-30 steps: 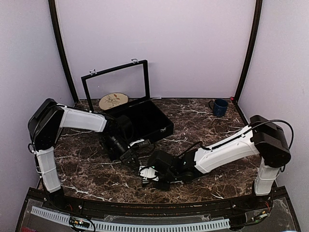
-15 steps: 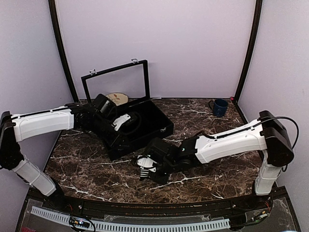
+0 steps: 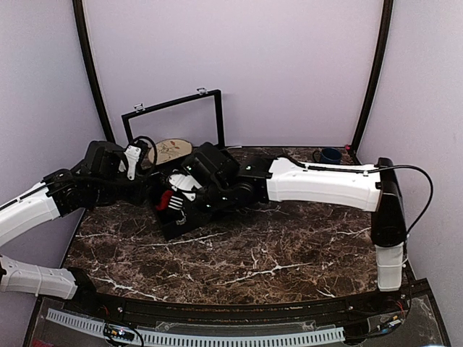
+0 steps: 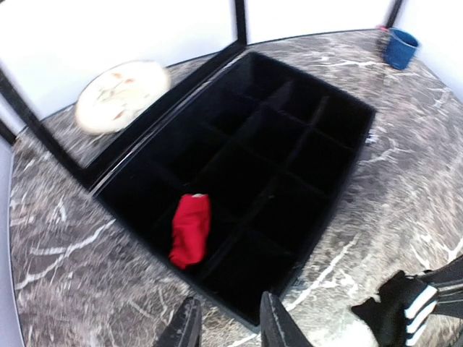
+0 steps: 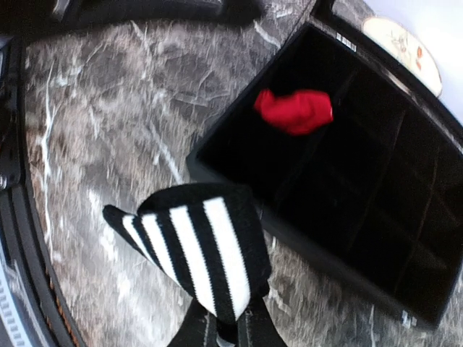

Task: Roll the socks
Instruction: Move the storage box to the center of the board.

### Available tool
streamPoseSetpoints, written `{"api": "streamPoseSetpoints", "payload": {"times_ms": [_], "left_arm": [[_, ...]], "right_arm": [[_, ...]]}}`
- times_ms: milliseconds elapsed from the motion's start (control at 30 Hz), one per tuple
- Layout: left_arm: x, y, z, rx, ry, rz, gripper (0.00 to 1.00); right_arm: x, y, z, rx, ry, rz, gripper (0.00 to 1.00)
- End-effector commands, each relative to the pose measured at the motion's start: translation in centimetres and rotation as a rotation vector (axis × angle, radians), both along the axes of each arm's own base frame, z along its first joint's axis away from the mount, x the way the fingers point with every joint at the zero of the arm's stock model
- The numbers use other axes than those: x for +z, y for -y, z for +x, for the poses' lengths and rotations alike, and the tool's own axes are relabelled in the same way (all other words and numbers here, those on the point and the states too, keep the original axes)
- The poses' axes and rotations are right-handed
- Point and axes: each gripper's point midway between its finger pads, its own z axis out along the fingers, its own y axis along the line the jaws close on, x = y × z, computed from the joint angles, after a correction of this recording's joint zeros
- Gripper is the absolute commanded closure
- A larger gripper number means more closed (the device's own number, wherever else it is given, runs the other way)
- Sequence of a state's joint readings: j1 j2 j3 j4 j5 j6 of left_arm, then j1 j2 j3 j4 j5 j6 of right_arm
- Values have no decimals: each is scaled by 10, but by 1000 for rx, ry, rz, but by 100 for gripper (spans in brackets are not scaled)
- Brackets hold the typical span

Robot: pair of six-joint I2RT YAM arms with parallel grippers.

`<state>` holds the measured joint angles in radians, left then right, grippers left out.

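Black striped sock (image 5: 202, 249) is pinched in the right claw (image 5: 226, 322). Jaws are closed tight on one end and the sock is rolled into a compact bundle. It sits just off the near edge of the box (image 4: 312, 217), over the marble table (image 3: 289, 253); can't tell whether it touches the table.

Left claw (image 4: 230, 303) is partly open with nothing between the fingers (image 4: 273, 325), pointing at the box's near edge from the left. Right arm reaches across the table to the left side, so both claws are near each other by the box.

Red sock (image 4: 190, 230) lies bunched in one cell of the box, along the edge facing the left claw, apart from the black one. Other cells are dark, so their contents aren't readable.

Box lid (image 3: 173, 102) stands open and upright at the far side. Round pale plate (image 3: 170, 150) lies just behind the box, by the lid. Blue mug (image 4: 400, 47) is at the far right of the table, well apart from the box.
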<state>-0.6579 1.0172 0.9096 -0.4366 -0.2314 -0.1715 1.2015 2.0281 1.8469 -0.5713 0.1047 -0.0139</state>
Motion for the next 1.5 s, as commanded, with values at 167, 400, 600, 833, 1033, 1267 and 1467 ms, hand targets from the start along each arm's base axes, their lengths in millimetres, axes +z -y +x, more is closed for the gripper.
{"api": "streamPoseSetpoints", "payload": {"times_ms": [167,400,600,833,1033,1267,1467], "left_arm": [[-35,-29,-1,208,-64,-24,69],[-62,-30,-6,216,-117,-12,69],[-76,-23,-1,188,-130,7,69],[-86,-15,11,172,-150,66,69],[-91,-19,13,194,-150,77,69],[-111,-26,6,213,-193,88,69],[-123,-33,-2,234,-223,95,70]], "right_arm": [[-9,-44,62,-73,24,39,100],[-32,-44,107,-141,33,42,100],[-67,-31,128,-155,3,-17,100],[-112,-12,120,-111,-84,-143,100],[-141,19,103,-89,-165,-265,100],[-158,51,84,-76,-232,-391,100],[-163,64,72,-86,-293,-440,100]]}}
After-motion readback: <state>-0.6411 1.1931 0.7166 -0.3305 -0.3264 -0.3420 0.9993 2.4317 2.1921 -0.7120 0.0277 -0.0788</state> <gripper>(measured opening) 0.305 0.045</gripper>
